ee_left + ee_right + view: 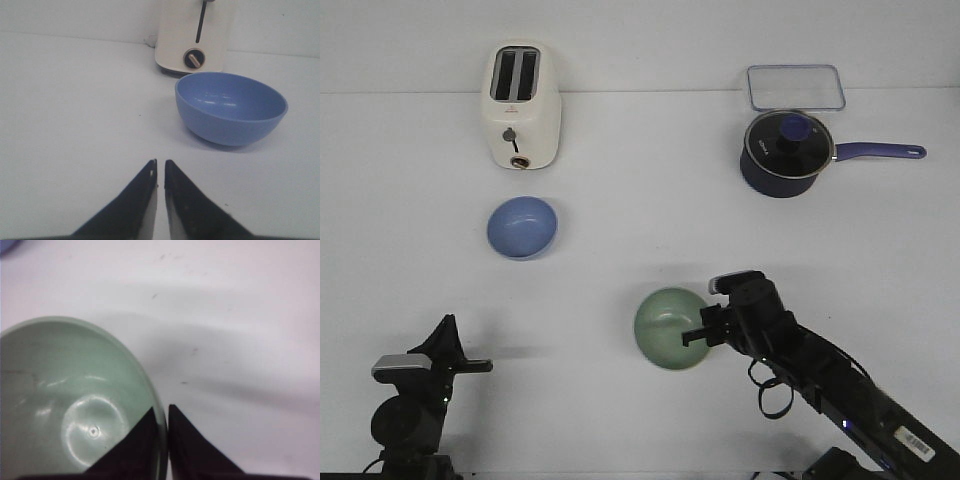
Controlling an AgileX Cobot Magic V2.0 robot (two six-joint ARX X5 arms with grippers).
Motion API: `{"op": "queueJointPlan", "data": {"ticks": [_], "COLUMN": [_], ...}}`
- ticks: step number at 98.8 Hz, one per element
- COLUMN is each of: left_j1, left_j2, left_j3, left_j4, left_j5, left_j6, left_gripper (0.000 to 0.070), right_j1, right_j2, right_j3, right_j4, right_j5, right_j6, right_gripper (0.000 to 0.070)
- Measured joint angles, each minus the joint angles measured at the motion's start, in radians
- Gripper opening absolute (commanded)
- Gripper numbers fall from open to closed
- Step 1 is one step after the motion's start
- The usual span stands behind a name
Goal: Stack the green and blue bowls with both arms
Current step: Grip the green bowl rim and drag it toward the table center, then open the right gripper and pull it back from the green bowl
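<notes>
The green bowl [669, 329] is held up off the white table [620, 280], right of centre and toward the near edge; it is a small, round, smooth bowl in pale sage green, its inside glossy with soft highlights and a faint ring at the bottom [92, 430]. The right gripper [698, 336] is clenching on the green bowl's right rim, one finger lying inside the bowl and the other outside against the wall [195, 450]. The blue bowl [522, 227] is resting well apart, farther back and to the left, just in front of the cream toaster [522, 106]; it is periwinkle, of like size, equally smooth and shiny [231, 107]. The left gripper [160, 167] is hovering near the table's front-left corner, its jaws nearly together and gripping nothing, pointing toward the blue bowl.
</notes>
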Motion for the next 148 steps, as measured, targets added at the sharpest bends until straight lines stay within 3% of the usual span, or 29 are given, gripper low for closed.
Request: {"op": "queueJointPlan", "data": {"ticks": [36, 40, 51, 59, 79, 98, 133, 148], "left_j1": [0.000, 0.000, 0.000, 0.000, 0.000, 0.000, 0.000, 0.000], "left_j2": [0.000, 0.000, 0.000, 0.000, 0.000, 0.000, 0.000, 0.000], "left_j3": [0.000, 0.000, 0.000, 0.000, 0.000, 0.000, 0.000, 0.000], "left_j4": [0.000, 0.000, 0.000, 0.000, 0.000, 0.000, -0.001, -0.001], "left_j5": [0.000, 0.000, 0.000, 0.000, 0.000, 0.000, 0.000, 0.000], "left_j6": [0.000, 0.000, 0.000, 0.000, 0.000, 0.000, -0.001, -0.058], "left_gripper": [0.0013, 0.0013, 0.0013, 0.0013, 0.0013, 0.0013, 0.0013, 0.0013], "right_j1": [0.060, 0.061, 0.062, 0.064, 0.064, 0.074, 0.319, 0.351], "right_j2": [0.142, 0.145, 0.152, 0.152, 0.130, -0.119, -0.646, -0.718], "right_j3": [0.000, 0.000, 0.000, 0.000, 0.000, 0.000, -0.201, -0.222], "right_j4": [0.027, 0.028, 0.027, 0.029, 0.025, 0.007, -0.029, -0.032], "right_j5": [0.044, 0.043, 0.043, 0.043, 0.044, 0.056, 0.335, 0.362], "right_j6": [0.032, 0.033, 0.033, 0.033, 0.026, -0.032, -0.077, -0.081], "right_gripper": [0.0017, 0.0063, 0.0285, 0.0344, 0.0345, 0.0345, 0.0343, 0.0344]}}
